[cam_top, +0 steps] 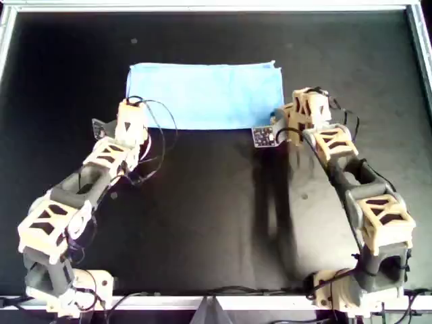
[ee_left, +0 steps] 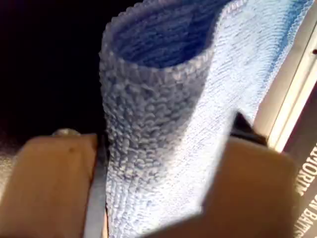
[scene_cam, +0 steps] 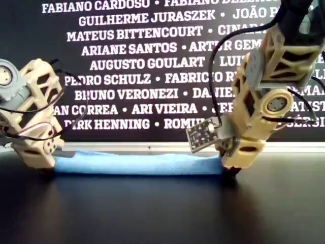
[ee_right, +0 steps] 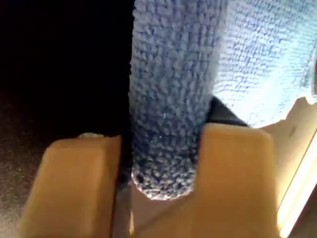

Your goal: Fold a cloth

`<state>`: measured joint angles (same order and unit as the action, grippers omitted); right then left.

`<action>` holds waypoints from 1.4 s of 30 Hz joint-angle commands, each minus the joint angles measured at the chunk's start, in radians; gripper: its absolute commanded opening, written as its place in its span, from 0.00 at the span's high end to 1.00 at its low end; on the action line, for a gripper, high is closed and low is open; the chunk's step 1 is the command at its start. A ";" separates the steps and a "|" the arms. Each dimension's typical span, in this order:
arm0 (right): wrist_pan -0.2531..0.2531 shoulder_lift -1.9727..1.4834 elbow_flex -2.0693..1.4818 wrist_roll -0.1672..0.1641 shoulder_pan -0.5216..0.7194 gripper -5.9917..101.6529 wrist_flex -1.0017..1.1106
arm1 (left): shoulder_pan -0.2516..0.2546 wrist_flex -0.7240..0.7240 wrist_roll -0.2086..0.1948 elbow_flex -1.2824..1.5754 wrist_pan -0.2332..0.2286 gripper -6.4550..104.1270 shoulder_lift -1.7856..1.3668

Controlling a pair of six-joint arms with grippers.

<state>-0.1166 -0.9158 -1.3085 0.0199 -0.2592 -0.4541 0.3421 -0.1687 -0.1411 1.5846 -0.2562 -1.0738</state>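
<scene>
The light blue cloth [cam_top: 206,94] lies as a wide rectangle at the far middle of the black table, with a fold along its near edge [scene_cam: 137,164]. One arm's gripper [cam_top: 129,111] stands at its near corner on the overhead view's left. The other arm's gripper [cam_top: 297,108] stands at its near corner on the right. The wrist views do not show which arm is which. My first gripper [ee_left: 153,198] is shut on a rounded fold of the cloth [ee_left: 163,114]. My second gripper [ee_right: 166,168] is shut on the cloth's folded edge [ee_right: 168,99].
A metal frame [cam_top: 202,7] borders the black table. A dark banner with white names [scene_cam: 152,66] stands behind the far edge. A small circuit board [cam_top: 263,135] sticks out from the arm on the overhead view's right. Both arms reach in from the near side.
</scene>
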 commanded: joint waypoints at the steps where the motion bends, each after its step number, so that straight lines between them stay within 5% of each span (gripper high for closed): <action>1: -0.009 -0.028 0.072 0.006 -0.006 0.62 -0.015 | 0.005 0.008 0.008 -0.028 0.003 0.42 -0.005; 8: -0.011 -0.028 0.072 0.008 -0.006 0.93 -0.012 | 0.020 0.008 0.008 -0.025 0.014 0.73 -0.023; 14: -0.011 -0.041 0.052 0.008 -0.006 0.96 -0.014 | 0.008 0.008 -0.006 -0.014 -0.003 0.97 -0.025; 29: -0.011 -0.238 -0.017 0.008 -0.005 0.96 -0.017 | 0.023 -0.012 0.008 0.071 0.012 0.95 -0.199; 42: -0.011 -0.551 -0.359 0.005 -0.005 0.96 -0.017 | 0.129 -0.012 0.008 0.402 0.012 0.95 -0.615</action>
<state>-0.1166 -1.3330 -1.6383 0.0230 -0.2562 -0.4602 0.4403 -0.1856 -0.1396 1.9712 -0.2362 -1.5570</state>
